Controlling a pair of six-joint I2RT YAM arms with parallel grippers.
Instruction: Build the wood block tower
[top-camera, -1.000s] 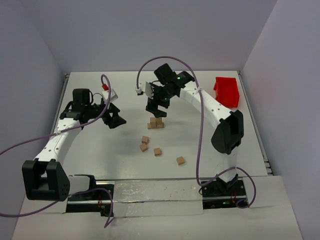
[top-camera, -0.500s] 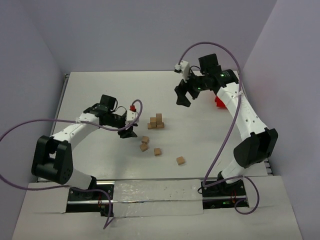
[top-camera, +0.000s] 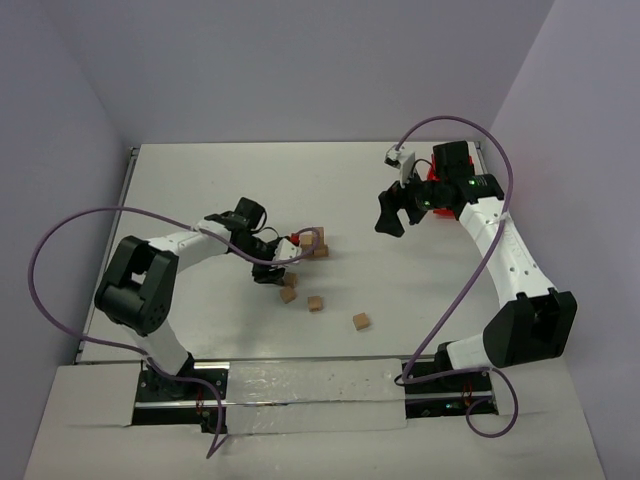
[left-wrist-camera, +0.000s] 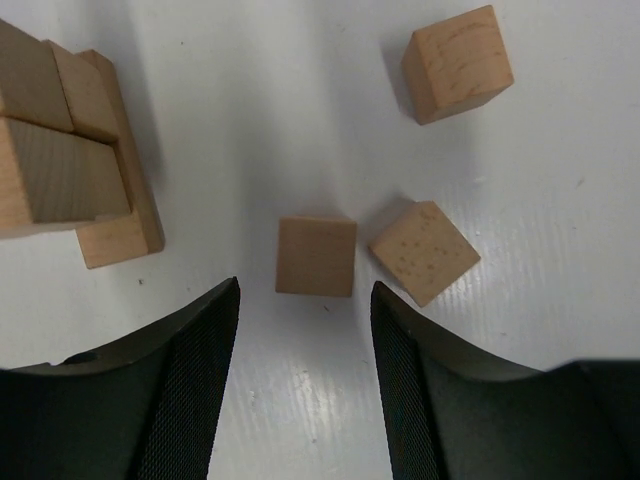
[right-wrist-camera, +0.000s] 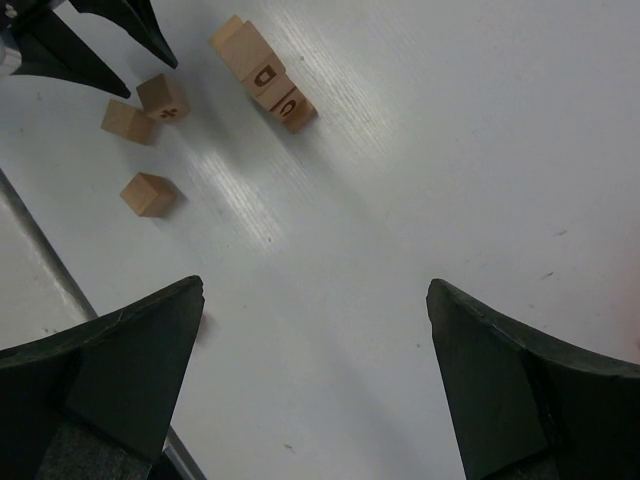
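Four loose wood blocks lay on the white table near its middle, just in front of the tower. The tower was a short stack of the same tan cubes, with a row at the base and at least one cube on top.

The left gripper was low over the table, its jaws apart and nothing held between them. In the left wrist view one cube sat just beyond the gap between the fingertips. A second cube lay just beside it, turned at an angle and not quite touching, and a third cube lay farther off. The tower stood at the left of that view, near the left finger but apart from it.

The right gripper hung above the table, well apart from the blocks, with its jaws wide and empty. It was close to the red bin at the far right. The fourth cube lay alone, nearer the arm bases.
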